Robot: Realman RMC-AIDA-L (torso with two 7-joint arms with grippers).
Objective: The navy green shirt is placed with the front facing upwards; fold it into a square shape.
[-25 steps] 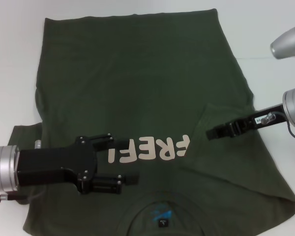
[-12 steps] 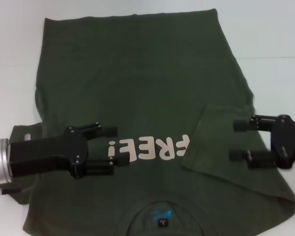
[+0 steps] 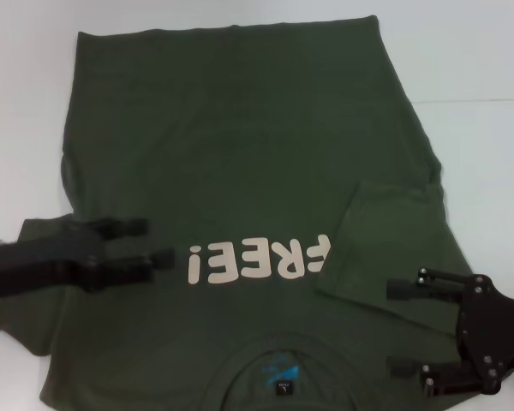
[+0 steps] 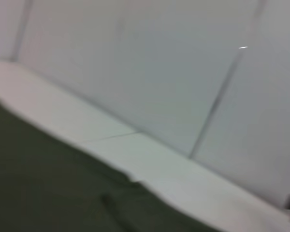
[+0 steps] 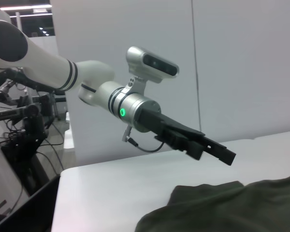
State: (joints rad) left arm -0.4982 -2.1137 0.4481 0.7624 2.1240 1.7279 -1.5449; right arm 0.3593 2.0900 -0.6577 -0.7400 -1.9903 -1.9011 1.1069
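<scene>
A white table (image 3: 480,60) is covered almost wholly by the navy green shirt (image 3: 240,145), spread flat, front up, with pale "FREE!" letters (image 3: 259,259) shown upside down. Its collar is cut off at the near edge, and the right sleeve is folded inward over the body. The left gripper (image 3: 154,244), blurred, is seen over the left sleeve area, jaws wide apart and empty. The right gripper (image 3: 398,330) is seen over the right shoulder, jaws spread wide, nothing held.
</scene>
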